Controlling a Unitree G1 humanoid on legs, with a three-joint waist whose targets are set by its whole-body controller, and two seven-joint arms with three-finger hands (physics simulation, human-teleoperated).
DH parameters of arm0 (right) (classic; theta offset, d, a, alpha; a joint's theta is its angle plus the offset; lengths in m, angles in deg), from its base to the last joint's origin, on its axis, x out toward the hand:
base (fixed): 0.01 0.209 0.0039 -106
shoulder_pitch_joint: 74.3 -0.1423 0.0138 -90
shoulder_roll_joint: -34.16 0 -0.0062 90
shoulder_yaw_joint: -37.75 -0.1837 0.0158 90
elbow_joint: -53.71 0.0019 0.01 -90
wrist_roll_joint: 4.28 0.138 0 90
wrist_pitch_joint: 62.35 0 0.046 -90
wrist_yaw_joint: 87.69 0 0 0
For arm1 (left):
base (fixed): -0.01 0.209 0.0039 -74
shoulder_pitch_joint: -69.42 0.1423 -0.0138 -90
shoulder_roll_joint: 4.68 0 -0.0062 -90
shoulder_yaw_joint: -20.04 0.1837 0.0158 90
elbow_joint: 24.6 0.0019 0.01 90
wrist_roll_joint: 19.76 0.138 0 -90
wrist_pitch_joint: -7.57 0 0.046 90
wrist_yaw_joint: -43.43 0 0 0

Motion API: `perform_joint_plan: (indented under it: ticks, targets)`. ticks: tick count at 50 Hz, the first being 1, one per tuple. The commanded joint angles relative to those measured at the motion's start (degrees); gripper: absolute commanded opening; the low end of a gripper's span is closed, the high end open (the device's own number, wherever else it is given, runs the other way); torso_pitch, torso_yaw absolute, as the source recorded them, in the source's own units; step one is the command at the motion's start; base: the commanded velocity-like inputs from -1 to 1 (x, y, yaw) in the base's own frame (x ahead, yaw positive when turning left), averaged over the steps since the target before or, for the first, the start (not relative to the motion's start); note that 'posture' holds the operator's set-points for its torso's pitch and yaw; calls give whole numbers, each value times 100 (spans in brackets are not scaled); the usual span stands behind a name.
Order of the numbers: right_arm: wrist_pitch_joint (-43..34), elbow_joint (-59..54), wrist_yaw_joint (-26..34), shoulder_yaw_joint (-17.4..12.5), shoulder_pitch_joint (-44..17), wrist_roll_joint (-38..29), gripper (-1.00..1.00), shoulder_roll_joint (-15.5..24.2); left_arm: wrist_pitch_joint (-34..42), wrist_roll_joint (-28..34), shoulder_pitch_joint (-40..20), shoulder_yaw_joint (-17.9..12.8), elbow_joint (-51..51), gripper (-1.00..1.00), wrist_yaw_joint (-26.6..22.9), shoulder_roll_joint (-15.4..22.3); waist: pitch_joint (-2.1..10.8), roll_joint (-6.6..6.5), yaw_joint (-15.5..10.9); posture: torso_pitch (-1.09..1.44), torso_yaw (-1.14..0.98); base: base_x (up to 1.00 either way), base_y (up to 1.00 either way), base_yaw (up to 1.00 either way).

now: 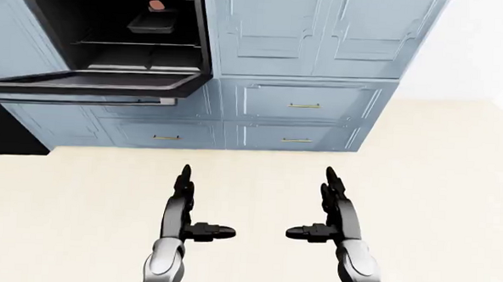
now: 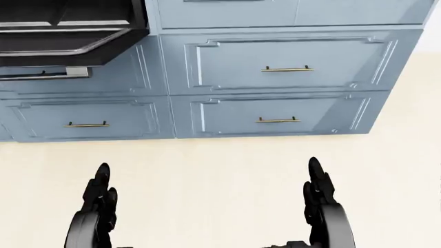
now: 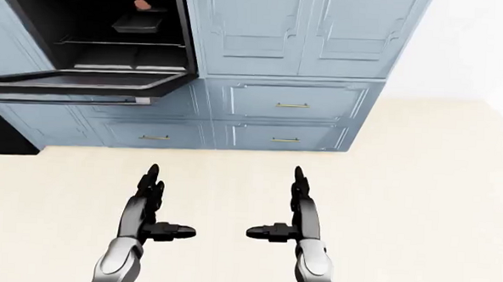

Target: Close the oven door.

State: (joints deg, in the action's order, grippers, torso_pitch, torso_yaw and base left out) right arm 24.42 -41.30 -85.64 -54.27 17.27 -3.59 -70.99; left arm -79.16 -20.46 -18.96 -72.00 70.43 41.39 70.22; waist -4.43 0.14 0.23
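The oven [image 1: 120, 27] is built into blue cabinets at the top left of the left-eye view. Its door [image 1: 92, 82] hangs open, folded down flat, with a metal handle bar [image 1: 75, 99] along its near edge. Inside are racks and a dark pan [image 1: 150, 24] with a reddish item on top. My left hand [image 1: 185, 199] and right hand [image 1: 334, 205] are held out over the floor, fingers straight and open, empty. Both are well below the door, the left under its right end and the right hand to the right of it.
Blue drawers with brass handles [image 2: 287, 68] stand to the right of the oven and below it [image 2: 86, 124]. Tall cabinet doors [image 1: 324, 29] rise above them. A beige floor [image 1: 437, 187] spreads around my hands. A dark gap [image 1: 5, 136] shows at far left.
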Motion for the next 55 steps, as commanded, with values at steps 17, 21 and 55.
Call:
perform_joint_plan:
  ticks: [17,21,55]
  targets:
    - [1476,-1808,365,-424,-754,335,100,310,-3216,-108,-2931,-481,5933,100,579,363,492,53,-98,0,0,0,0,0]
    - [2958,-4701,921,-776,-1666,902,100,552,-3105,442,-3390,-537,7303,100,1270,521,591,60,-11,0,0,0,0,0]
    - [3563,-7393,2413,-1765,-1912,1987,100,613,-1698,2144,-3090,-1357,7444,100,2477,578,471,-87,-34,0,0,11,0,0]
